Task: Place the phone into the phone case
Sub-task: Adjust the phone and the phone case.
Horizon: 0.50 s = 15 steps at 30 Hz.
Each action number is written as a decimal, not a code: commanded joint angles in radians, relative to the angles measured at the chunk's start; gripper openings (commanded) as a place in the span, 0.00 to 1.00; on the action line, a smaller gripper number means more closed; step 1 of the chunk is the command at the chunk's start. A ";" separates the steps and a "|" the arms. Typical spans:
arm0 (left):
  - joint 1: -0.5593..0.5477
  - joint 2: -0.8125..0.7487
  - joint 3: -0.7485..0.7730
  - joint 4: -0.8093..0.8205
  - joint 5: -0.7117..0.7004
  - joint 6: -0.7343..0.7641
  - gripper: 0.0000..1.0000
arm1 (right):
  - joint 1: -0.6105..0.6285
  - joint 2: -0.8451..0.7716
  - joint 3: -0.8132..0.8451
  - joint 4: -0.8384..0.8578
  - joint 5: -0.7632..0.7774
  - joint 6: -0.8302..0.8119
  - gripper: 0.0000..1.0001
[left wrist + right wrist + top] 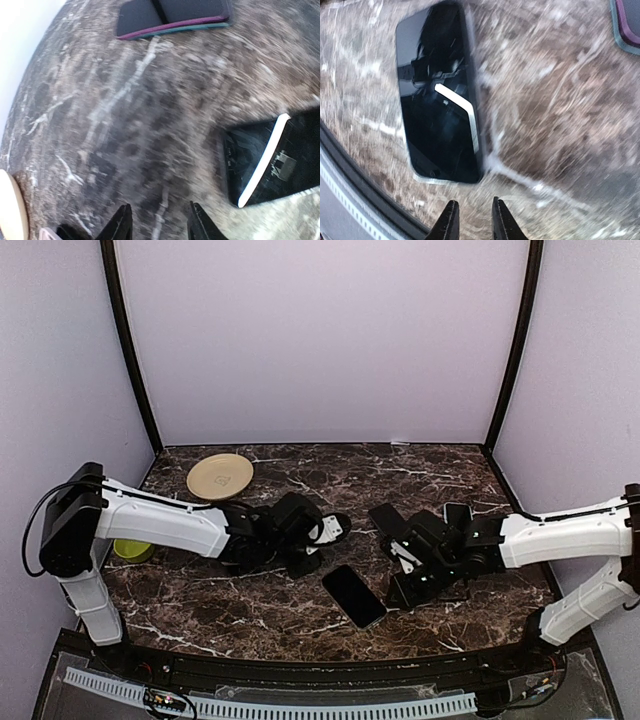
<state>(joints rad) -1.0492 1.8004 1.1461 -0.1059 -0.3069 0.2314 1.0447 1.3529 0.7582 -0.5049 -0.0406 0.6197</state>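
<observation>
The black phone (353,596) lies screen up on the marble table (240,610), near the front middle. It also shows in the left wrist view (272,162) and in the right wrist view (437,100). The dark phone case (385,520) with a purple and teal edge lies behind it, apart from it, and shows in the left wrist view (170,15) and at a corner of the right wrist view (627,25). My left gripper (305,562) (159,227) is open and empty, left of the phone. My right gripper (400,595) (474,222) is narrowly open and empty, just right of the phone.
A tan plate (220,476) sits at the back left. A yellow-green thing (132,550) lies by the left arm's base. Another dark flat thing (457,515) lies behind the right arm. The table's front edge (350,165) runs close to the phone.
</observation>
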 commanded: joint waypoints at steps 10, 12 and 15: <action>-0.104 -0.052 -0.157 0.037 0.195 -0.100 0.38 | -0.052 0.157 0.029 0.150 -0.086 -0.122 0.25; -0.114 -0.036 -0.149 0.032 0.201 -0.100 0.38 | -0.051 0.165 0.005 0.163 -0.096 -0.112 0.21; -0.119 -0.021 -0.145 0.043 0.213 -0.099 0.37 | -0.041 0.174 -0.028 0.182 -0.112 -0.100 0.17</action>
<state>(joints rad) -1.1538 1.7584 0.9886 -0.0834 -0.1310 0.1493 0.9985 1.5112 0.7715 -0.3733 -0.1196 0.5140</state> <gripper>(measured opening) 0.376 0.189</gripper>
